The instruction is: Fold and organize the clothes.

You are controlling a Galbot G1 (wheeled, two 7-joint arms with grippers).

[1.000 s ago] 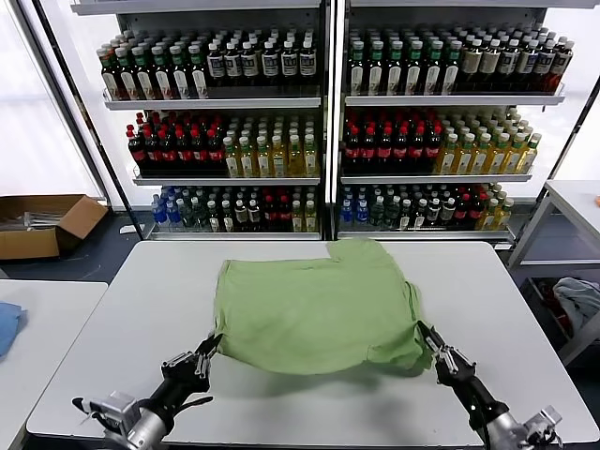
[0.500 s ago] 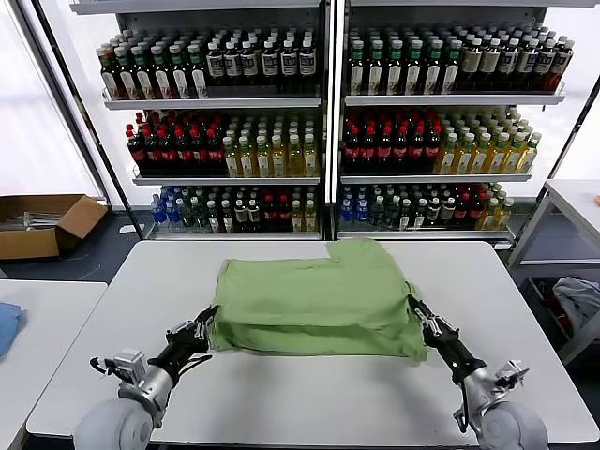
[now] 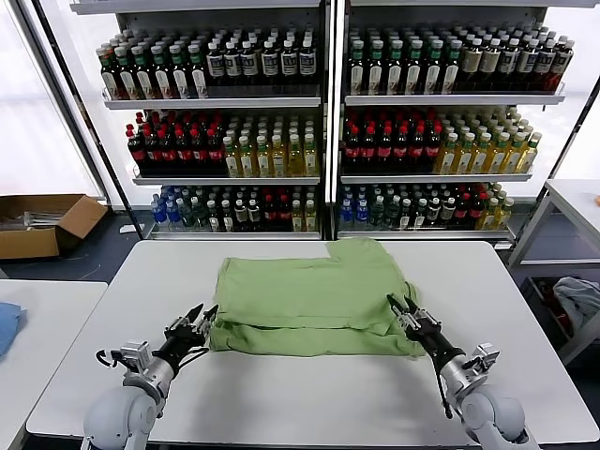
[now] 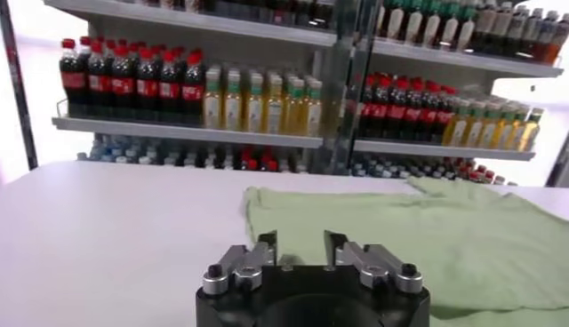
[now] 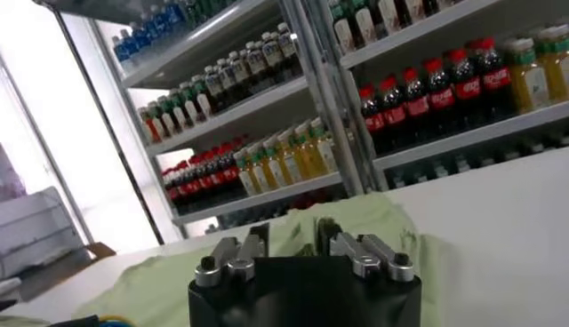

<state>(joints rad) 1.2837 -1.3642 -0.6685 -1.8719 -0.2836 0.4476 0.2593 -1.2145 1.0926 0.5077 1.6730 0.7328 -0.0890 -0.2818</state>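
The light green polo shirt (image 3: 314, 291) lies folded flat on the white table (image 3: 309, 398), its front fold edge towards me. No collar, buttons or print show. My left gripper (image 3: 200, 315) is open and empty just off the shirt's front left corner; in the left wrist view its gripper (image 4: 300, 242) has the shirt (image 4: 427, 222) lying ahead. My right gripper (image 3: 405, 307) is open at the shirt's front right corner, low over the fabric. In the right wrist view its gripper (image 5: 292, 235) has green cloth (image 5: 356, 222) just beyond the fingertips.
Tall shelves of bottles (image 3: 328, 122) stand behind the table. A cardboard box (image 3: 42, 223) sits on the floor at far left. A side table at left holds a blue cloth (image 3: 7, 328). A grey-blue cloth (image 3: 581, 300) lies at right.
Both grippers carried the shirt's front hem down and away from me, laying it over the shirt. The shirt now lies flat and both grippers have let go.
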